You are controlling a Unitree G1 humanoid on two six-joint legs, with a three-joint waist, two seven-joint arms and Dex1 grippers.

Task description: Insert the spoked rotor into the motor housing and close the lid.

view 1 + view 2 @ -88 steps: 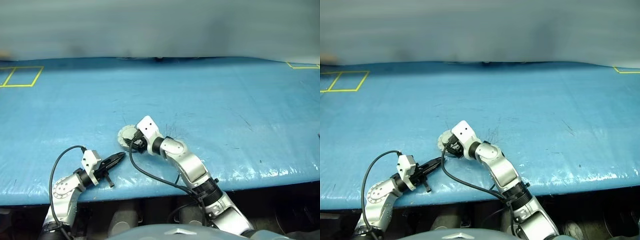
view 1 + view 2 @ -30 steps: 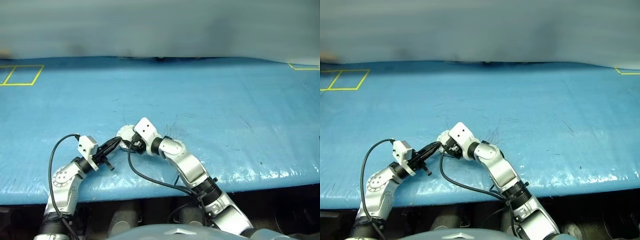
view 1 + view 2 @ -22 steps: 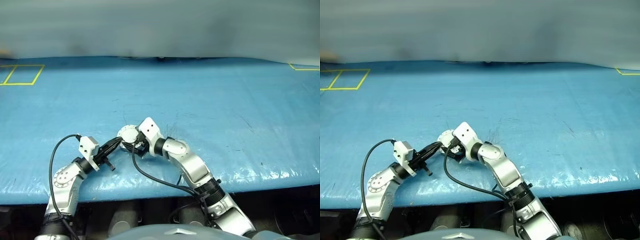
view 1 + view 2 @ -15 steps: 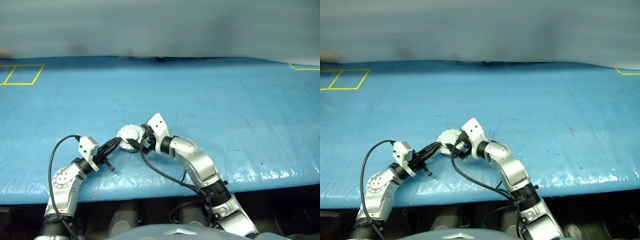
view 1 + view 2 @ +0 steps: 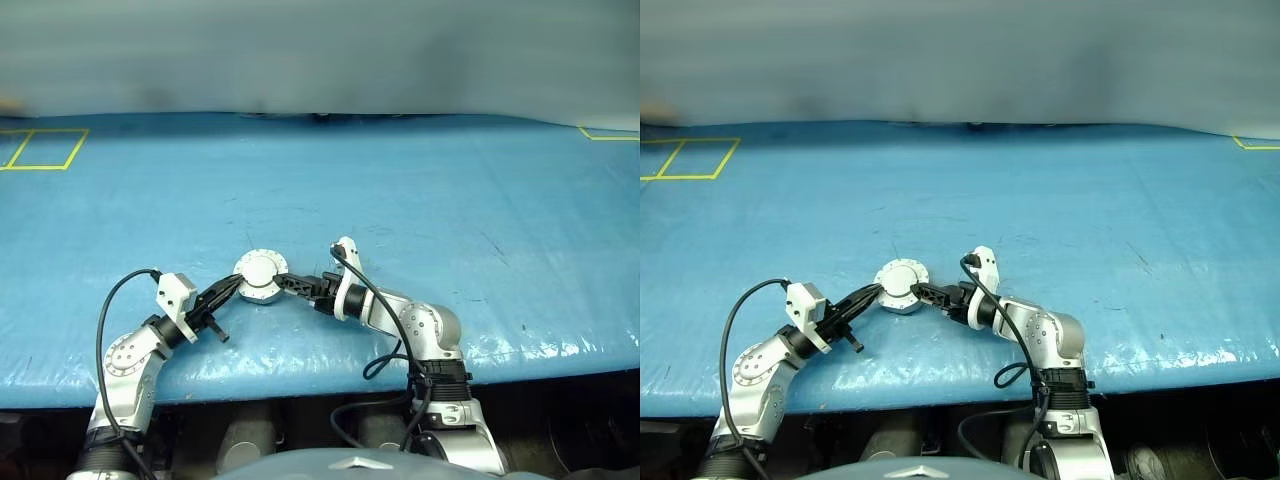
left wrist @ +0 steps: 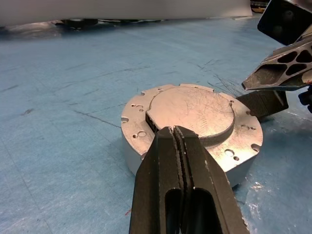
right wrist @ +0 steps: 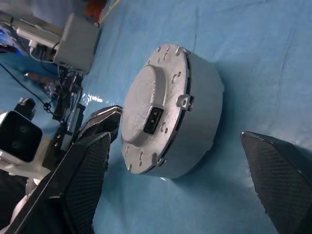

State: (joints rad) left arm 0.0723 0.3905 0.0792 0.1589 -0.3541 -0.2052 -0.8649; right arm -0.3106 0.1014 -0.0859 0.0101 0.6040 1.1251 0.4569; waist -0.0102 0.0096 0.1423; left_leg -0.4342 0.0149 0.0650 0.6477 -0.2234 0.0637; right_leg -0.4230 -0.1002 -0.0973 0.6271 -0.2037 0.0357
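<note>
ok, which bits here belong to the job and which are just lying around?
Job:
- motor housing, lid on it
- left gripper, shut, against the lid's edge
- right gripper, open, beside the housing

Lying about:
- yellow tape square, far left on the blue table

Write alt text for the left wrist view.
A closed round grey motor housing, its lid on, sits on a blue table. The shut left gripper reaches its near edge; the open right gripper is beside its far edge.

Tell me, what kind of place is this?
Probably a robot test bench or lab. A wide table under a blue cover carries yellow tape squares, and on it sits a closed grey motor housing.
</note>
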